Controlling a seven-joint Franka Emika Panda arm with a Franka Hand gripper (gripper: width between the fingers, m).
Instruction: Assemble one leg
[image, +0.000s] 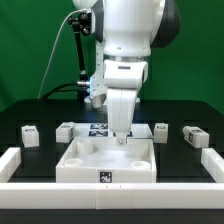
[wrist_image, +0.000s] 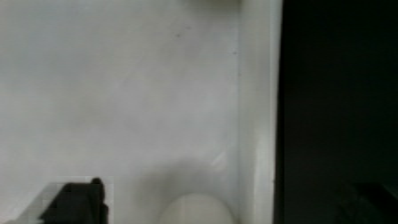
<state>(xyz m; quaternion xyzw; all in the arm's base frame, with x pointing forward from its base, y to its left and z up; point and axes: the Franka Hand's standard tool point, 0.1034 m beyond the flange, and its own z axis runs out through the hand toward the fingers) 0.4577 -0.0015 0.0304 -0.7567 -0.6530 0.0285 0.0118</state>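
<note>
The gripper hangs wide, holding nothing, low over the tray. Dropping further, its fingers could strike the tray floor; every leg lies far off.

white tray mid-table; marker board behind it; white border rail.
</note>
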